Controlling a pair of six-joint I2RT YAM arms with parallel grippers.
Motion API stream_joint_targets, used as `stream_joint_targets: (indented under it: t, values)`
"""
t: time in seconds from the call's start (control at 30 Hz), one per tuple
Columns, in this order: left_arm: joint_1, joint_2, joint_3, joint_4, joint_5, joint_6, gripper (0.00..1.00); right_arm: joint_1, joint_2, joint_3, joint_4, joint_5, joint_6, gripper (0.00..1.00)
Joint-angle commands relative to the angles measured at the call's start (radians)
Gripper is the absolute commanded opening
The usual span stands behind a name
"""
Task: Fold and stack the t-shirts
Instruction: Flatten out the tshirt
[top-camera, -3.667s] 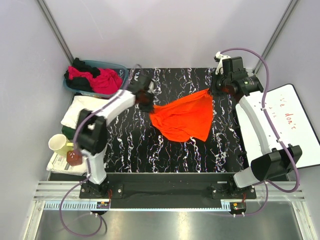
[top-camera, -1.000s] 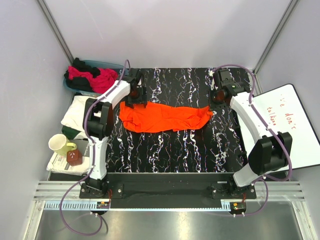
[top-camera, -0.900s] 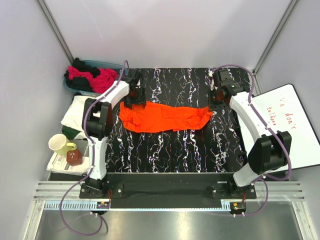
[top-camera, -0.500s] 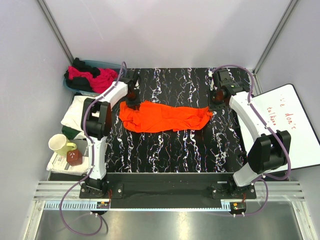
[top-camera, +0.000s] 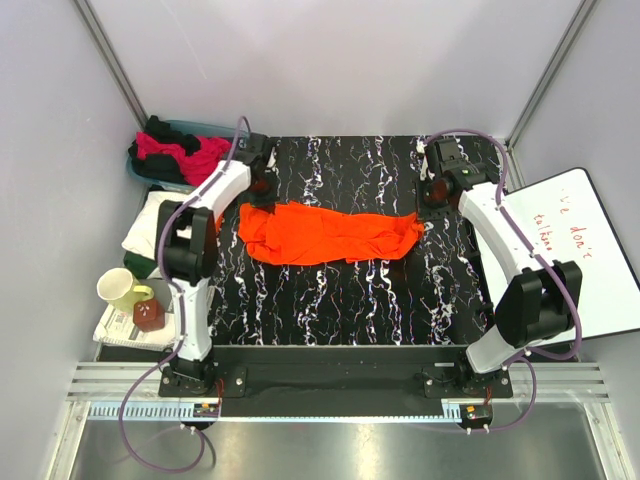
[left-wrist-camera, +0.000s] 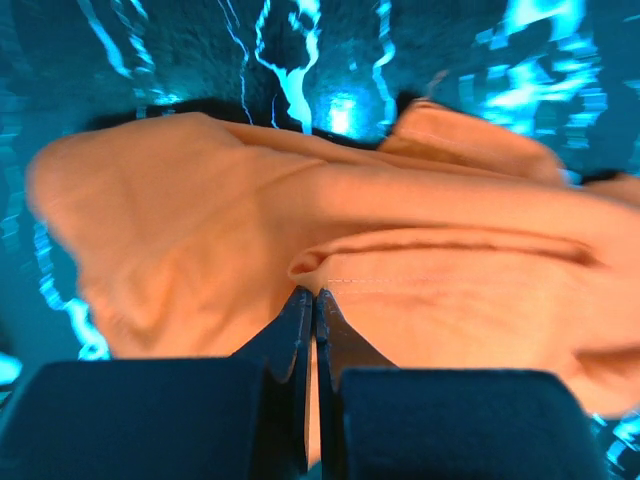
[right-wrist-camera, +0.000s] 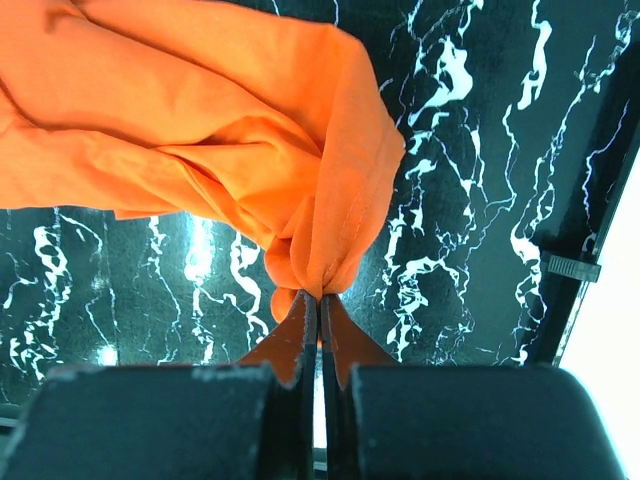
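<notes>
We see the left gripper (left-wrist-camera: 312, 297) with its fingers pressed together on a fold of the orange t-shirt (left-wrist-camera: 420, 250). The right gripper (right-wrist-camera: 320, 298) is likewise pinched tight on the opposite end. Between the two arms, the garment lies as a crumpled band across the far half of the black marbled table (top-camera: 340, 300).

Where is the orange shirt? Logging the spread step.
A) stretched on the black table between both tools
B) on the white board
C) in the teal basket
A: the orange shirt lies stretched on the table, left tool and right tool shut on its ends.
</notes>
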Motion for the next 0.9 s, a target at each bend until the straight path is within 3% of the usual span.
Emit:
stream_joint_targets:
  t: [0.0,0.5,0.87]
  values:
    - [0.024,-0.219,0.021,0.031,-0.044,0.004,0.00,-0.003,-0.026,0.091,0.019,-0.009,0.009,0.00]
    - [0.052,-0.725,0.058,0.019,-0.207,0.003,0.00,-0.003,-0.221,0.321,0.066,0.017,0.040,0.00]
    - [0.050,-1.072,0.029,-0.013,-0.175,0.039,0.00,-0.003,-0.491,0.399,0.033,-0.055,0.055,0.00]
